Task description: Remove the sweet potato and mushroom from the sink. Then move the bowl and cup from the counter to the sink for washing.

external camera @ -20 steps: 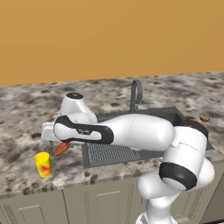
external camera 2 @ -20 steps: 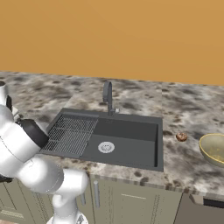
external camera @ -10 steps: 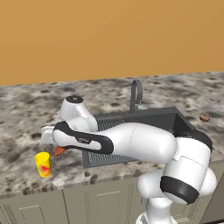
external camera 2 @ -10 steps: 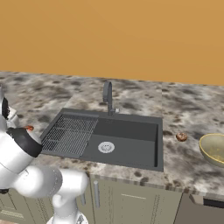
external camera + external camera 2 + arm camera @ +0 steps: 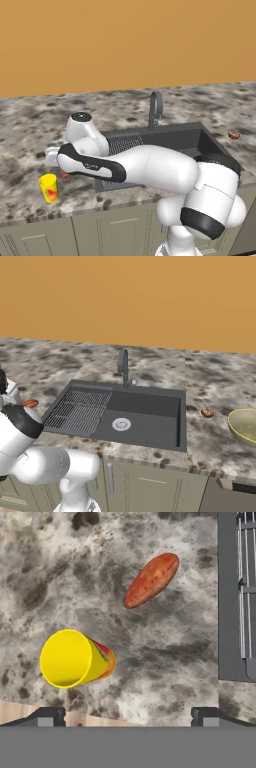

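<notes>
While the white arm is reaching low over the speckled granite counter (image 5: 165,657) left of the basin, its two-finger gripper (image 5: 129,714) is hanging with its dark tips spread wide apart and nothing between them. Nearest those tips in the hand view, the small bright yellow cylindrical cup (image 5: 75,658) with its red-orange mark is standing on the stone, lying off to the left tip's side rather than centred in the gap, so the hand is probably needing to slide that way before closing. Just beyond the cup, the elongated orange-red sweet potato (image 5: 152,580) is resting on the counter, its long axis running diagonally, apart from the cup and beside the edge of the dark grey rectangular sink (image 5: 145,421). Farther off, the basin is looking bare of produce around its ribbed drainer and silver drain. Past its far side, the stubby brown mushroom (image 5: 207,412) is sitting on the stone, and the wide shallow tan-gold bowl (image 5: 245,426) is waiting beyond it
</notes>
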Robot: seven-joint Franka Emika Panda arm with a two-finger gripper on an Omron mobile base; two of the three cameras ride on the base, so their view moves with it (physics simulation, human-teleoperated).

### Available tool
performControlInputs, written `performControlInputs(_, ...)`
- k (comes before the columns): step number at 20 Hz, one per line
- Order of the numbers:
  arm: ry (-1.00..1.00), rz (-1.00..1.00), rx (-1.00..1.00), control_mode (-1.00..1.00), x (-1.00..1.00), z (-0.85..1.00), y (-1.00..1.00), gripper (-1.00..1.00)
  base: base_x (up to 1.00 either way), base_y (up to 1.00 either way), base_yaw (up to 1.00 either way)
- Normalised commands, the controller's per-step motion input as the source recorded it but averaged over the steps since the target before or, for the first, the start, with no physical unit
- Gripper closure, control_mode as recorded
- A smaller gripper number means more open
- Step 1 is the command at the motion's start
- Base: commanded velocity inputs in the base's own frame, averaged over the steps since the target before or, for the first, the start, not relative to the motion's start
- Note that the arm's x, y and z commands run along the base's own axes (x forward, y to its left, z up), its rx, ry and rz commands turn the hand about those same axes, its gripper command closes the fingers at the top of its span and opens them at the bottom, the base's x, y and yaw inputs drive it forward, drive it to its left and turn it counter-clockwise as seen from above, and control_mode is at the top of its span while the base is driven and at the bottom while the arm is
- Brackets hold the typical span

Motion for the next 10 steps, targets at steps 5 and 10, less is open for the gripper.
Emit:
performControlInputs(5,0.00,0.00,0.00,-1.00,0.00,-0.02,0.07,-1.00,0.00,0.00,0.00)
performControlInputs(10,0.00,0.00,-0.01,-1.00,0.00,-0.08,0.06,-1.00,0.00,0.00,0.00)
